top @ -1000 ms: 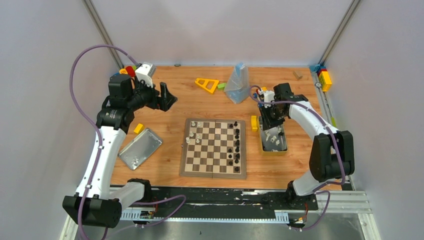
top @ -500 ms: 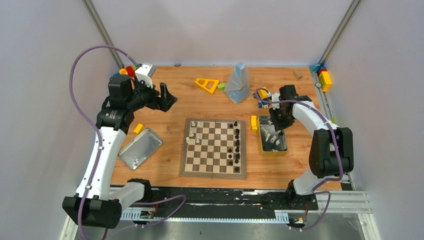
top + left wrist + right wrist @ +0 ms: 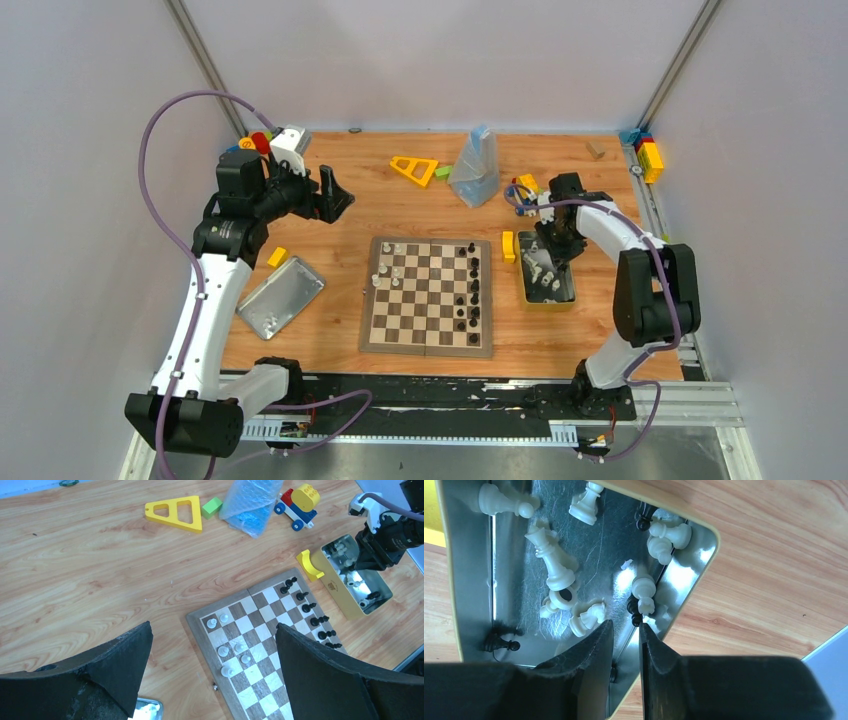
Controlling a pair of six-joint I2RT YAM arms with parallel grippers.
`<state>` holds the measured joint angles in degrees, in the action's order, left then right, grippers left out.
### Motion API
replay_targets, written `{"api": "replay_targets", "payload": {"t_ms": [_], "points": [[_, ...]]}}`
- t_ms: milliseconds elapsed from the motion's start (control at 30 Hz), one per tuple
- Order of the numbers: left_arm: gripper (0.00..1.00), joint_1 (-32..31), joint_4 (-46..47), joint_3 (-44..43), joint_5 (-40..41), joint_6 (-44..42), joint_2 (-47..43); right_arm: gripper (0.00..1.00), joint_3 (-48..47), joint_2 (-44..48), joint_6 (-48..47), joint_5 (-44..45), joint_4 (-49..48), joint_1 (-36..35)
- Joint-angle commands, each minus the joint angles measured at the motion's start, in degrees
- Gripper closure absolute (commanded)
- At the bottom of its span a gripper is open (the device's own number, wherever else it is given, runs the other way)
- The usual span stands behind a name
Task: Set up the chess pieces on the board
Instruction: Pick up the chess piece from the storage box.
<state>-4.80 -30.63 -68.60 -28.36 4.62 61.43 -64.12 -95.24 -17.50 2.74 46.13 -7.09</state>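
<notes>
Pickup from the tin box (image 3: pixel 599 540) is in hand: your right gripper (image 3: pixel 625 627) sits at the frame's bottom, jaws narrowed to a slit beside a black pawn (image 3: pixel 634 614); whether they pinch anything, I cannot tell. Left gripper (image 3: pixel 337 195) gapes wide at upper left. Next, confirm one piece, then carry it to the chessboard (image 3: pixel 365 320) at centre.

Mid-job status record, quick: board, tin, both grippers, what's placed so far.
board: partly set
white pieces: clustered at its far-left corner
black pieces: lined along its right side
tin box: right of board, loose pieces lying inside
left gripper: open, empty, beyond the board's far-left corner
right gripper: over the tin, jaws narrowly apart, grip unclear
</notes>
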Motion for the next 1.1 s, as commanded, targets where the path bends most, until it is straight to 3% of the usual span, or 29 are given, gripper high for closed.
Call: {"api": "replay_targets", "payload": {"t_ms": [0,467,1067], "points": [[0.00,0.4,2.0,0.3,-0.3,0.2,-0.8,0.74,-1.1,-0.7,-0.4,3.7,-0.9,-0.9],[0.00,0.4,2.2,0.4,-0.6,0.4,-0.9,0.74,-1.2,-2.9,-0.3,12.5,-0.9,-5.5],[0.00,0.5,2.2,0.6,-1.0,0.4,-1.0,0.77,-1.0,-4.6,-0.1,16.5,-0.9,-7.7]]}}
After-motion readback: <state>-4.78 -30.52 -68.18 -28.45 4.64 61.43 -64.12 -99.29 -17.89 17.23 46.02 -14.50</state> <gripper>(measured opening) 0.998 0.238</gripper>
